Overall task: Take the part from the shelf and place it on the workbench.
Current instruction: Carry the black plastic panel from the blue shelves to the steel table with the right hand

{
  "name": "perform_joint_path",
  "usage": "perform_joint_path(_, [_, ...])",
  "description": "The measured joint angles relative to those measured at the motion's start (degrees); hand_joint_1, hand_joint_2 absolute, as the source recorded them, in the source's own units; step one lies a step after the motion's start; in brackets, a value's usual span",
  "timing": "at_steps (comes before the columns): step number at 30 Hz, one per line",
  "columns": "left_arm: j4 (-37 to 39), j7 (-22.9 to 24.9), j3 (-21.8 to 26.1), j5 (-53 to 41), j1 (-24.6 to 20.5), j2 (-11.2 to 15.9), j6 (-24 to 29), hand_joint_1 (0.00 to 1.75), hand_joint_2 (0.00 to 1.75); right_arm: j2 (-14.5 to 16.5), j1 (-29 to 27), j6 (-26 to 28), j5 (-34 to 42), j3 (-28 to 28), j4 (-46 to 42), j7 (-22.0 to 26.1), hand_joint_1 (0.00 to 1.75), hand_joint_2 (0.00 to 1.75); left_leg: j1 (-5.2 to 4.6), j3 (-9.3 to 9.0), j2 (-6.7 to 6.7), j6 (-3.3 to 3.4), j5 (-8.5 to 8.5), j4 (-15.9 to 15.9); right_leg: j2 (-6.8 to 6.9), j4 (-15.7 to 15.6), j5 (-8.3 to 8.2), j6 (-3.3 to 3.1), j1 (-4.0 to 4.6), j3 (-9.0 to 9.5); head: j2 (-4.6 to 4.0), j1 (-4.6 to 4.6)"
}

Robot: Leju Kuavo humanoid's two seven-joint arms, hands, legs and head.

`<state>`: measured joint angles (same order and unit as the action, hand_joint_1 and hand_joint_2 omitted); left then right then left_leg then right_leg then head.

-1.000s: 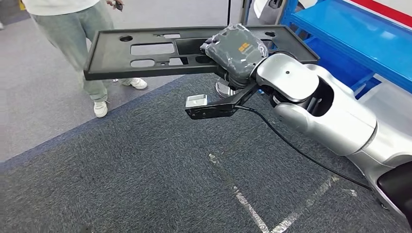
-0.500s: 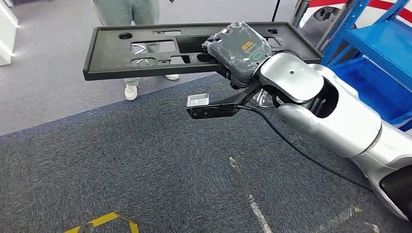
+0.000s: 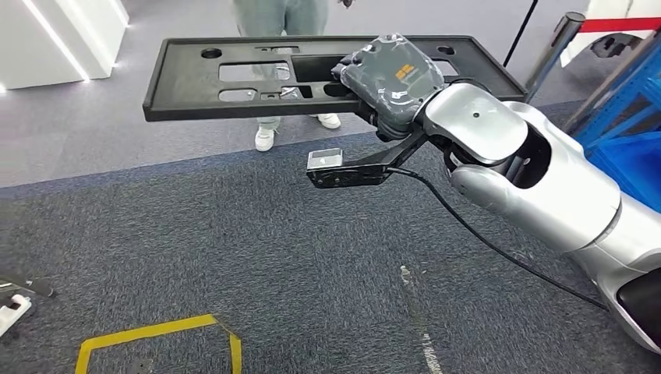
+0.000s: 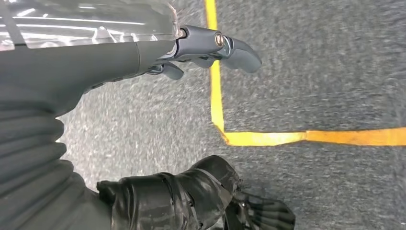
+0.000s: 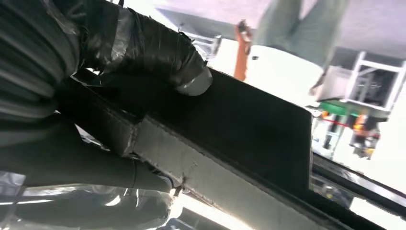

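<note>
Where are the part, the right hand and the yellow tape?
part [image 3: 187,82], head view, flat top near its left end
right hand [image 3: 394,78], head view, back of the hand, gripping the part
yellow tape [image 3: 148,331], head view, top strip of the floor marking

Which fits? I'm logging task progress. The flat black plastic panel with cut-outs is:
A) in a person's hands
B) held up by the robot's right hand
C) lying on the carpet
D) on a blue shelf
B: the right hand grips the flat black plastic panel with cut-outs near its middle, above the grey carpet.
</note>
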<state>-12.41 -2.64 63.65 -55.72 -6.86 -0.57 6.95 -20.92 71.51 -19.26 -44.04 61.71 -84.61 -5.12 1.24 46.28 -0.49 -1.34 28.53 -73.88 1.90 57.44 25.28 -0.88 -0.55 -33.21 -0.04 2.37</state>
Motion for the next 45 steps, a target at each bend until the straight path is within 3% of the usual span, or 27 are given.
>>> perform_joint_path(1, [0.0, 0.0, 0.0, 0.0, 0.0, 0.0, 0.0, 0.00, 1.75, 0.0, 0.0, 0.0, 0.0, 0.0, 0.0, 0.0, 1.75, 1.75, 0.20, -0.40, 0.25, -0.20, -0.71, 0.6, 0.80, 0.1, 0.14, 0.08, -0.01, 0.02, 0.00, 0.01])
perform_joint_path(4, [0.0, 0.8, 0.0, 0.0, 0.0, 0.0, -0.1, 0.00, 1.75, 0.0, 0.0, 0.0, -0.2, 0.0, 0.0, -0.1, 1.75, 1.75, 0.25, -6.29, 2.73, -0.36, -4.62, 10.8, 2.98, 0.6, 0.86, 0.80, 0.10, 0.24, 0.00, 0.00])
perform_joint_path(6, [0.0, 1.7, 0.0, 0.0, -0.1, 0.0, 0.0, 0.00, 1.75, -0.1, 0.0, -0.1, -0.5, 0.0, -0.1, -0.3, 1.75, 1.75, -0.29, -8.30, 3.82, 0.38, -5.15, 14.6, 4.10, 0.9, 1.28, 1.41, 0.41, 0.34, 0.00, -0.10])
perform_joint_path(8, [0.0, 2.4, 0.0, 0.1, 0.0, 0.0, 0.0, 0.00, 1.75, -0.1, 0.0, -0.3, -0.6, 0.0, -0.2, -0.3, 1.75, 1.75, -0.62, -8.21, 2.65, 1.38, -5.20, 14.7, 5.15, 0.7, 1.42, 1.97, 0.49, 0.52, 0.00, -0.22])
perform_joint_path(9, [0.0, 2.7, 0.0, 0.1, 0.1, 0.1, 0.1, 0.00, 1.75, -0.2, 0.0, -0.4, -0.6, 0.0, -0.2, -0.3, 1.75, 1.75, -0.60, -8.23, 2.01, 1.76, -5.32, 14.9, 4.99, 0.9, 1.69, 2.29, 0.35, 0.55, 0.00, -0.27])
perform_joint_path(11, [0.0, 3.1, 0.1, 0.1, 0.1, 0.1, -0.1, 0.00, 1.75, -0.4, 0.1, -0.7, -0.6, -0.1, -0.4, -0.4, 1.75, 1.75, -0.40, -8.38, 0.81, 2.53, -5.64, 15.3, 2.35, 3.6, 3.73, 2.67, 0.05, -0.63, 0.01, -0.43])
perform_joint_path(13, [0.0, 3.1, 0.1, 0.1, 0.1, 0.1, -0.4, 0.00, 1.75, -0.8, 0.2, -1.1, -0.6, -0.3, -0.4, -0.5, 1.75, 1.75, -0.39, -8.37, -0.47, 3.00, -5.75, 15.4, -0.94, 10.8, 7.32, 2.67, -0.01, -4.06, 0.01, -0.63])
perform_joint_path(15, [0.0, 3.0, 0.1, 0.0, 0.0, 0.2, -0.9, 0.00, 1.75, -1.0, 0.2, -1.3, -0.6, -0.4, -0.4, -0.4, 1.75, 1.75, -0.55, -8.32, -2.03, 3.20, -5.74, 15.3, -1.87, 17.1, 9.08, 2.59, 0.05, -7.48, 0.00, -0.72])
perform_joint_path(16, [0.0, 3.0, 0.1, -0.1, 0.0, 0.2, -1.1, 0.00, 1.75, -1.0, 0.2, -1.3, -0.6, -0.4, -0.3, -0.2, 1.75, 1.75, -0.63, -8.32, -2.87, 3.22, -5.72, 15.2, -2.02, 17.5, 8.35, 2.49, 0.05, -7.98, 0.00, -0.73])
perform_joint_path(17, [0.0, 3.1, 0.1, -0.1, 0.0, 0.2, -1.2, 0.00, 1.75, -1.0, 0.3, -1.3, -0.6, -0.4, -0.2, 0.1, 1.75, 1.75, -0.67, -8.32, -3.71, 3.21, -5.70, 15.1, -2.19, 15.6, 6.60, 2.34, 0.02, -7.40, 0.00, -0.73])
perform_joint_path(18, [0.0, 3.2, 0.1, -0.2, 0.0, 0.2, -1.2, 0.00, 1.75, -1.0, 0.6, -1.3, -0.6, -0.4, -0.1, 0.3, 1.75, 1.75, -0.67, -8.32, -4.54, 3.17, -5.65, 14.9, -2.81, 11.9, 4.23, 2.16, -0.04, -5.92, 0.00, -0.74])
perform_joint_path(20, [0.0, 3.4, 0.1, -0.3, 0.0, 0.2, -1.2, 0.00, 1.75, -1.1, 1.3, -1.1, -0.5, -0.4, 0.1, 0.5, 1.75, 1.75, -0.70, -7.92, -6.00, 2.85, -5.62, 14.5, -5.56, 4.8, 1.24, 1.91, -0.35, -2.93, 0.01, -0.64])
perform_joint_path(22, [0.0, 3.4, 0.1, -0.4, -0.1, 0.3, -1.2, 0.00, 1.75, -1.1, 1.7, -1.1, -0.4, -0.4, 0.3, 0.6, 1.75, 1.75, -0.42, -7.31, -7.36, 2.20, -5.89, 14.5, -6.94, 2.3, 0.85, 1.81, -0.35, -1.79, 0.01, -0.59])
perform_joint_path(24, [0.0, 3.5, 0.1, -0.4, 0.0, 0.5, -1.2, 0.00, 1.75, -1.0, 1.8, -1.1, -0.3, -0.4, 0.4, 0.7, 1.75, 1.75, -0.04, -6.94, -8.71, 1.47, -6.27, 14.8, -5.32, 1.8, 0.58, 1.40, -0.22, -1.44, 0.01, -0.63])
perform_joint_path(26, [0.0, 3.4, 0.1, -0.3, 0.2, 0.5, -1.2, 0.00, 1.75, -0.9, 1.9, -1.1, -0.3, -0.4, 0.5, 0.7, 1.75, 1.75, -0.34, -6.06, -6.68, 0.90, -5.18, 13.1, -3.50, 1.1, 0.27, 0.76, -0.36, -0.87, 0.01, -0.33])
perform_joint_path(28, [0.0, 3.2, 0.1, -0.3, 0.2, 0.4, -1.2, 0.00, 1.75, -0.9, 2.1, -1.1, -0.3, -0.4, 0.6, 0.7, 1.75, 1.75, -0.64, -3.34, -2.32, 0.47, -1.96, 7.0, -1.86, 0.7, 0.19, 0.33, -0.20, -0.56, 0.00, 0.11])
perform_joint_path(29, [0.0, 3.2, 0.1, -0.3, 0.1, 0.5, -1.3, 0.00, 1.75, -0.9, 2.2, -1.1, -0.3, -0.4, 0.6, 0.7, 1.75, 1.75, -0.57, -1.59, -0.98, 0.31, -0.34, 3.2, -1.07, 0.7, 0.23, 0.19, -0.05, -0.56, 0.00, 0.27])
perform_joint_path(31, [0.0, 3.1, 0.1, -0.3, 0.1, 0.4, -1.5, 0.00, 1.75, -0.9, 2.1, -1.1, -0.3, -0.4, 0.7, 0.7, 1.75, 1.75, -0.47, 0.08, 0.05, 0.18, 0.59, -0.7, 0.57, 0.8, 0.34, 0.07, 0.14, -0.56, 0.00, 0.26])
perform_joint_path(32, [0.0, 3.2, 0.1, -0.3, 0.1, 0.4, -1.6, 0.00, 1.75, -0.9, 2.1, -1.1, -0.3, -0.4, 0.7, 0.7, 1.75, 1.75, -0.45, -0.76, 0.29, 0.21, -0.39, 0.6, 1.40, 0.8, 0.41, 0.06, 0.18, -0.55, 0.00, 0.27])
perform_joint_path(33, [0.0, 3.3, 0.1, -0.3, 0.1, 0.4, -1.8, 0.00, 1.75, -0.9, 2.1, -1.1, -0.3, -0.3, 0.8, 0.7, 1.75, 1.75, -0.46, -2.76, 0.81, 0.30, -2.06, 4.0, 2.18, 0.9, 0.52, 0.11, 0.23, -0.50, 0.00, 0.27])
perform_joint_path(35, [0.0, 3.7, 0.1, -0.3, 0.1, 0.4, -1.8, 0.00, 1.75, -0.8, 2.1, -1.1, -0.3, -0.3, 0.8, 0.8, 1.75, 1.75, -0.90, -7.05, 3.40, 0.71, -4.27, 11.8, 3.55, 1.1, 0.82, 0.37, 0.55, -0.42, 0.00, 0.22])
perform_joint_path(37, [0.0, 4.1, 0.1, -0.3, 0.0, 0.4, -1.8, 0.00, 1.75, -0.8, 2.2, -1.0, -0.4, -0.3, 0.9, 0.8, 1.75, 1.75, -1.54, -8.59, 4.71, 1.40, -4.54, 14.9, 4.66, 1.1, 1.08, 0.78, 0.89, -0.39, 0.00, 0.13])
perform_joint_path(39, [0.0, 4.5, 0.1, -0.3, 0.1, 0.4, -1.8, 0.00, 1.75, -0.7, 2.2, -1.0, -0.4, -0.3, 1.0, 0.9, 1.75, 1.75, -1.72, -8.60, 3.27, 2.06, -4.82, 15.1, 5.84, 1.1, 1.31, 1.30, 0.95, -0.16, 0.01, 0.07])
perform_joint_path(40, [0.0, 4.6, 0.1, -0.2, 0.1, 0.4, -1.7, 0.00, 1.75, -0.7, 2.2, -1.0, -0.4, -0.3, 1.1, 1.0, 1.75, 1.75, -1.61, -8.77, 2.53, 2.32, -4.96, 15.4, 5.67, 1.4, 1.72, 1.60, 0.82, -0.08, 0.01, 0.04])
perform_joint_path(42, [0.0, 4.5, 0.2, 0.0, 0.1, 0.4, -1.7, 0.00, 1.75, -0.6, 2.3, -1.0, -0.3, -0.4, 1.2, 1.0, 1.75, 1.75, -1.28, -9.24, 1.20, 2.98, -5.23, 15.9, 2.72, 5.0, 4.12, 2.00, 0.47, -1.52, 0.01, -0.11])
perform_joint_path(44, [0.0, 4.1, 0.2, 0.2, -0.1, 0.4, -1.7, 0.00, 1.75, -0.6, 2.1, -1.0, -0.1, -0.3, 1.4, 1.1, 1.75, 1.75, -1.16, -9.30, -0.16, 3.39, -5.32, 16.0, -0.84, 12.8, 7.62, 2.11, 0.31, -5.37, 0.01, -0.30])
perform_joint_path(45, [0.0, 4.0, 0.2, 0.3, -0.2, 0.4, -1.7, 0.00, 1.75, -0.6, 1.9, -1.1, 0.0, -0.3, 1.5, 1.3, 1.75, 1.75, -1.15, -9.28, -0.96, 3.45, -5.32, 15.9, -1.51, 16.2, 8.57, 2.16, 0.31, -7.18, 0.00, -0.37])
